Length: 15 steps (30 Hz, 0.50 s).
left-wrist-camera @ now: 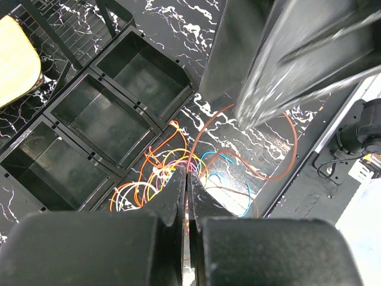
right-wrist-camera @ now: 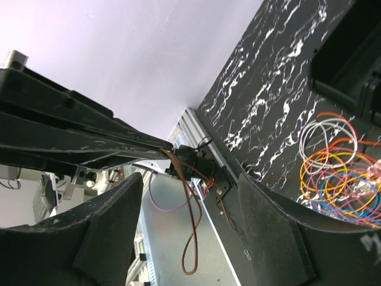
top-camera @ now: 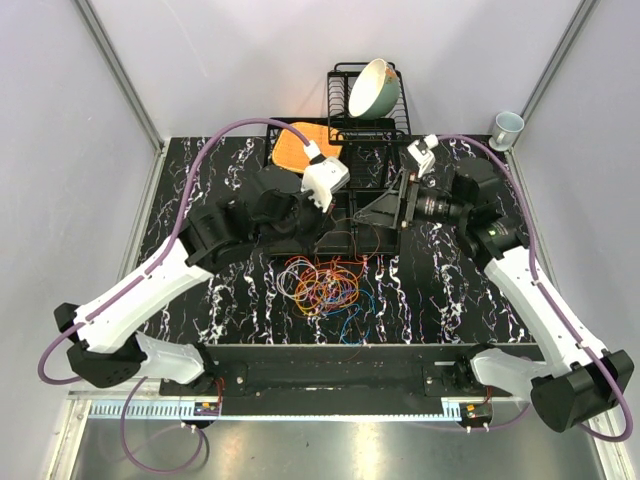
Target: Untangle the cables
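Working over a black bench (top-camera: 450, 290) veined in white, boxed in by pale lilac walls (top-camera: 200, 60), with a dish rack (top-camera: 345, 125) carrying a tilted bowl (top-camera: 373, 87) at the far edge, an orange board (top-camera: 293, 147) beside it and a cup (top-camera: 507, 127) by the far right corner. Looking at the cables (top-camera: 325, 283) heaped mid-bench, just nearward of a black compartment tray (left-wrist-camera: 89, 125). Pinching one brown cable (right-wrist-camera: 195, 235) with the left end effector (left-wrist-camera: 186, 179), fingers pressed together. Holding the right end effector (right-wrist-camera: 190, 179) spread. Making out both only as dark shapes from above; getting the right one as a grey blur in the left wrist view; losing part of the heap behind the left fingers
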Motion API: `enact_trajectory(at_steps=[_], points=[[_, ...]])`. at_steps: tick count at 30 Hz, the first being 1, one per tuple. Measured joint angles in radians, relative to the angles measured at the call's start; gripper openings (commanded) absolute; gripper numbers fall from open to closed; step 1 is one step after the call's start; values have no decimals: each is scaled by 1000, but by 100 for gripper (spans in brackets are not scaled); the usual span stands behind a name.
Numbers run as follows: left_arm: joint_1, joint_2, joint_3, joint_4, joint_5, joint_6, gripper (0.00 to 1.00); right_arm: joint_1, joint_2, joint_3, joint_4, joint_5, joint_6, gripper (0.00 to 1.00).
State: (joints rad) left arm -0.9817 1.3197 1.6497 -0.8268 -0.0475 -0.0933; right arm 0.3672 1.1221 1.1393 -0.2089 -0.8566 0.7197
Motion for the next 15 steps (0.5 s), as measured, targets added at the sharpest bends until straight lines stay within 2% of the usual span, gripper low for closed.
enact_trajectory(at_steps=[2, 5, 6, 8, 9, 10, 11, 12, 13, 14, 15], points=[[0, -9, -16, 12, 0, 0, 0, 11, 6, -15, -4, 3, -5, 63], [0, -10, -31, 18, 0, 0, 0, 27, 16, -20, -7, 9, -5, 47], [0, -10, -36, 20, 0, 0, 0, 33, 19, -20, -6, 10, -8, 35], [0, -10, -41, 23, 0, 0, 0, 45, 24, -20, -7, 12, -6, 18], [0, -10, -41, 24, -1, 0, 0, 48, 24, -20, -6, 14, -14, 7], [0, -10, -43, 28, -2, 0, 0, 53, 25, -20, -6, 18, -10, 0], [0, -10, -44, 33, -3, -1, 1, 55, 26, -20, -6, 19, -14, 0], [0, -12, -49, 41, -8, -1, 5, 56, 27, -19, -7, 20, -11, 0], [0, -14, -53, 43, -12, -2, 15, 57, 28, -19, -8, 24, -9, 0], [0, -16, -59, 46, -16, -5, 41, 57, 30, -16, -15, 26, -9, 0], [0, -18, -65, 51, -26, -10, 54, 58, 31, -11, -21, 30, -9, 0]])
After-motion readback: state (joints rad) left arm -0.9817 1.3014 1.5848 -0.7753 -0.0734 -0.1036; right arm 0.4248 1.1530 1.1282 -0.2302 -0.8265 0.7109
